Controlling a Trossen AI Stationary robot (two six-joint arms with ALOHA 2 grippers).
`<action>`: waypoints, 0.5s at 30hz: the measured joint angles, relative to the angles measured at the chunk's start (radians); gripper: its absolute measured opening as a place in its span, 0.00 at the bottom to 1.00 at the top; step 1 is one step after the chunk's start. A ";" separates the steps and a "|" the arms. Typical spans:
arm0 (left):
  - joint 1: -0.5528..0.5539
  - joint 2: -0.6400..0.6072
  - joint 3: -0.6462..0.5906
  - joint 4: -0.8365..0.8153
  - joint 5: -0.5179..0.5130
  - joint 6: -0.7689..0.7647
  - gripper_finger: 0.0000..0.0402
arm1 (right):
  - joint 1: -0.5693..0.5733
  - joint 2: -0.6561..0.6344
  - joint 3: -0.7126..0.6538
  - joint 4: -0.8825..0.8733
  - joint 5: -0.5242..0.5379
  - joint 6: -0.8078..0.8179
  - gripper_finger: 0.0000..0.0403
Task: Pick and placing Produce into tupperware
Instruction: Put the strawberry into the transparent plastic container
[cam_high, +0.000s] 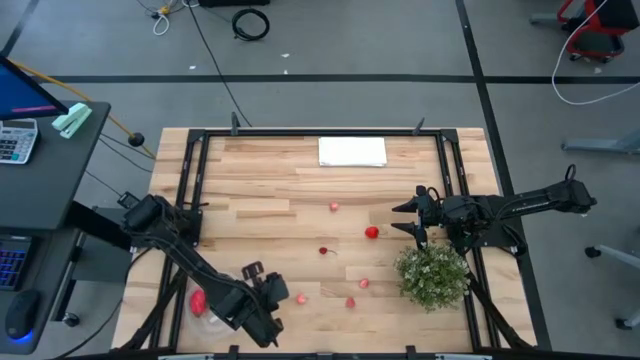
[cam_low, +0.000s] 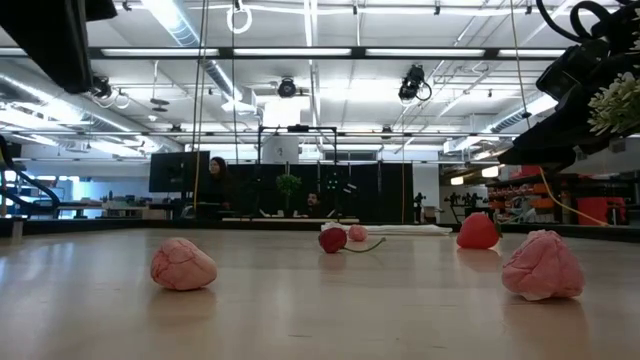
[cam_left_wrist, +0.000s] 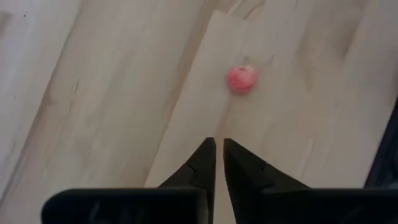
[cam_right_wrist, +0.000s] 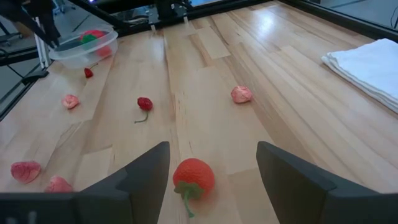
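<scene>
Above a pale butcher-block table (cam_high: 300, 190), the left gripper (cam_high: 268, 300) hangs close to the clear round tupperware (cam_high: 205, 312), its fingers pressed almost together on nothing; its wrist view shows only a thin slit between the dark tips (cam_left_wrist: 217, 163), with one small pink piece (cam_left_wrist: 241, 79) lying apart on the planks beyond them.

The right wrist view alone shows the tupperware (cam_right_wrist: 84, 46) as a shallow transparent bowl already holding something red and something green, probably produce, though the shapes are too small to name.

That same view catches the right gripper (cam_right_wrist: 211, 163) with its fingers spread wide on either side of a red strawberry (cam_right_wrist: 193, 177), green stalk trailing, without touching it. From overhead this gripper (cam_high: 412, 218) sits well across the table from the tupperware, the strawberry (cam_high: 372, 233) just beside it, and a bushy green plant (cam_high: 433, 276) near its arm.

Between tupperware and strawberry lie a dark red cherry-like fruit (cam_high: 323, 250) with a curved stem and several wrinkled pink pieces (cam_high: 351, 301).

The table-level view brings out that crinkled, raspberry-like texture (cam_low: 183, 265).

A folded white cloth (cam_high: 352, 151) lies at the table edge farthest from the tupperware.
</scene>
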 joint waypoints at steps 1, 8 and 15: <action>0.000 0.000 0.004 0.002 -0.001 0.001 0.08 | 0.000 0.000 0.000 0.000 0.000 0.000 0.62; -0.001 0.000 0.009 0.010 -0.002 0.053 0.05 | 0.000 0.000 0.000 0.011 0.052 -0.044 0.62; 0.000 0.000 0.009 -0.006 -0.038 0.125 0.04 | -0.010 0.006 0.000 0.271 0.201 0.313 0.62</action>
